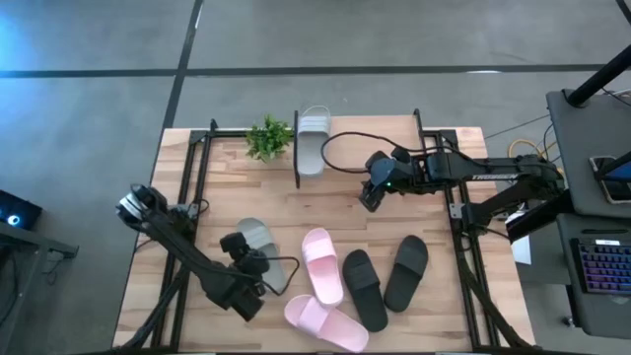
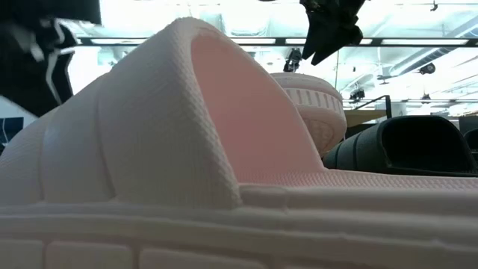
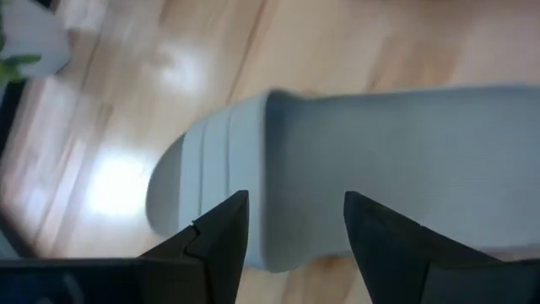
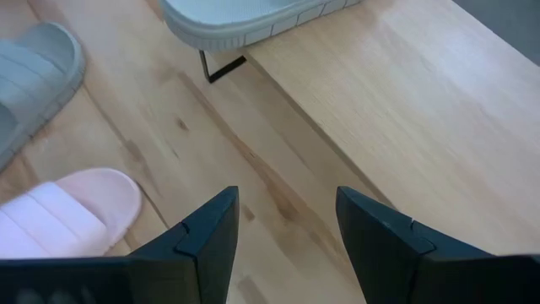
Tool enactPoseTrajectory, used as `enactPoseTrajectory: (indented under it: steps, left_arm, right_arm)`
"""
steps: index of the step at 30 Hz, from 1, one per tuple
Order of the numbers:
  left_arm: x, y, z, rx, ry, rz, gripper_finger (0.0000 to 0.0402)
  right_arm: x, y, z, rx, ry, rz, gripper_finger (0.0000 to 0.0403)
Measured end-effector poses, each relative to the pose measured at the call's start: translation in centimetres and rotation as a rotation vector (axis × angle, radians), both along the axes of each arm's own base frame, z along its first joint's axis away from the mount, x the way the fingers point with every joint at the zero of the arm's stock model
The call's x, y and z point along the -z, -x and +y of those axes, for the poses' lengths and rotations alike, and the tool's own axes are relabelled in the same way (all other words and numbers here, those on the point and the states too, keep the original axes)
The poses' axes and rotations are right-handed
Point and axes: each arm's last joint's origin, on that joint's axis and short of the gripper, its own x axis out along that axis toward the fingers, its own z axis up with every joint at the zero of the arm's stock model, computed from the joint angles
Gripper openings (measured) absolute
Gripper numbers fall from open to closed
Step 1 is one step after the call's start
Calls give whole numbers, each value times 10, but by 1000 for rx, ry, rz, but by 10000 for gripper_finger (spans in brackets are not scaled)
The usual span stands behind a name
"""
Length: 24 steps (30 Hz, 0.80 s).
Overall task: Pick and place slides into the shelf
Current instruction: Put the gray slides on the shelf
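Wooden tabletop seen from above carries two pink slides, two black slides and one grey-green slide at the near side; the other grey-green slide rests on the shelf beside a small plant. The left gripper hovers over the near grey-green slide, the right gripper just off the shelf. Low down, a pink slide fills the view. At the left wrist, spread jaws hover above the grey-green slide without pinching. At the right wrist, spread jaws hold nothing above the tabletop.
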Motion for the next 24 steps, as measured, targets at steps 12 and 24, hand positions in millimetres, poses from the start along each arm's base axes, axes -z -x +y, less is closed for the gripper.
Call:
enactPoseTrajectory:
  steps: [12, 24]
  left_arm:
    - [37, -4, 15, -156, -165, 108, 180]
    - [58, 8, 44, -209, -235, 201, 129]
  right_arm:
    - [1, 2, 0, -4, 3, 29, 192]
    - [1, 2, 0, 2, -1, 26, 192]
